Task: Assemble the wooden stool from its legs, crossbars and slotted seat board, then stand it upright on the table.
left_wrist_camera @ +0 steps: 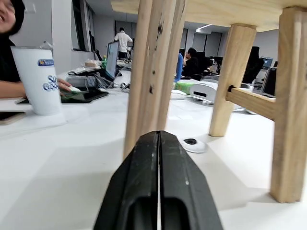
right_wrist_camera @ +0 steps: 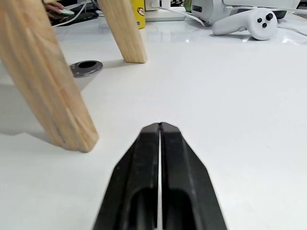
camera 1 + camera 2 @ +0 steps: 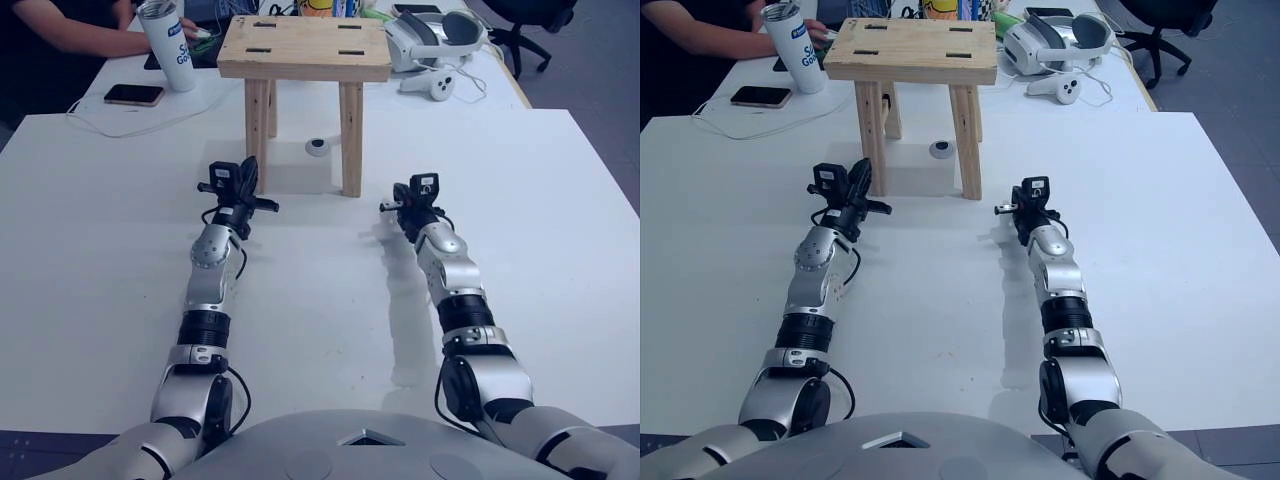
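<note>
Left end effector: the left end effector (image 1: 158, 136) has its two black fingers pressed together, nothing between them. It sits low over the bench (image 3: 110, 240), tip right up against the stool's near left leg (image 3: 258, 130); whether it touches the wood I can't tell.
Right end effector: the right end effector (image 2: 159, 126) is also drawn together and empty. It hangs just above the bench, near the near right leg (image 3: 351, 135) but apart from it, on its outer side.
Stool: the stool (image 3: 300, 100) is assembled and stands upright on the bench, just beyond both arms and between them.
Seat board: the seat board (image 3: 304, 48) lies flat on top, slots showing at its corners.
Crossbar: a crossbar (image 1: 252, 100) joins two legs on the stool's right side.
Under the stool: a small round grey disc (image 3: 317, 147) sits in the bench surface.
Further back: a white tumbler (image 3: 167, 45) and a phone (image 3: 134, 95) to the left; a white headset (image 3: 435, 38) and its controller (image 3: 432, 86) to the right.
</note>
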`<state>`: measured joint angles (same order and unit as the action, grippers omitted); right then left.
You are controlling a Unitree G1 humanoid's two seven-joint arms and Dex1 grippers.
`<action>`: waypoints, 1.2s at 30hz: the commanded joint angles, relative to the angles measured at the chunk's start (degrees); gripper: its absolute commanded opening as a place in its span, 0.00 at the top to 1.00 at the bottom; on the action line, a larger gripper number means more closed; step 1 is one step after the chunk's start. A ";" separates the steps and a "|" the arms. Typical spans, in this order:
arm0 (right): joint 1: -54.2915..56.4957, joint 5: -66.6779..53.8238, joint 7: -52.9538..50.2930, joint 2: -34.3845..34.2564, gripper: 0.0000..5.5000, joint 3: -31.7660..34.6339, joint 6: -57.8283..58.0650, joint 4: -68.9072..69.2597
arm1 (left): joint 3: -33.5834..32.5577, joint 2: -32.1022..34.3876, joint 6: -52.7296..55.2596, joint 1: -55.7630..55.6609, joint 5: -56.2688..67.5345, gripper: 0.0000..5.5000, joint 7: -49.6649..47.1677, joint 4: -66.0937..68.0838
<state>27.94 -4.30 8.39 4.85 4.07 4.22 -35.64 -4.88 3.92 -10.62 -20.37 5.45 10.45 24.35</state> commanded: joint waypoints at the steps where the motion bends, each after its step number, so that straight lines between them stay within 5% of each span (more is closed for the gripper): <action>1: 2.82 2.04 -2.22 -1.61 1.00 -1.22 -2.94 -4.62 | -0.90 -0.76 -0.92 -0.91 0.40 1.00 -1.59 3.15; 36: 3.41 3.55 -4.05 -1.44 1.00 -0.73 -9.89 -11.77 | 2.28 -1.65 -6.21 -1.90 -4.00 1.00 -5.64 7.81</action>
<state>32.37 -0.57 4.00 3.28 3.32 -5.68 -47.93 -2.68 2.13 -16.49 -22.30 1.87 4.96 31.22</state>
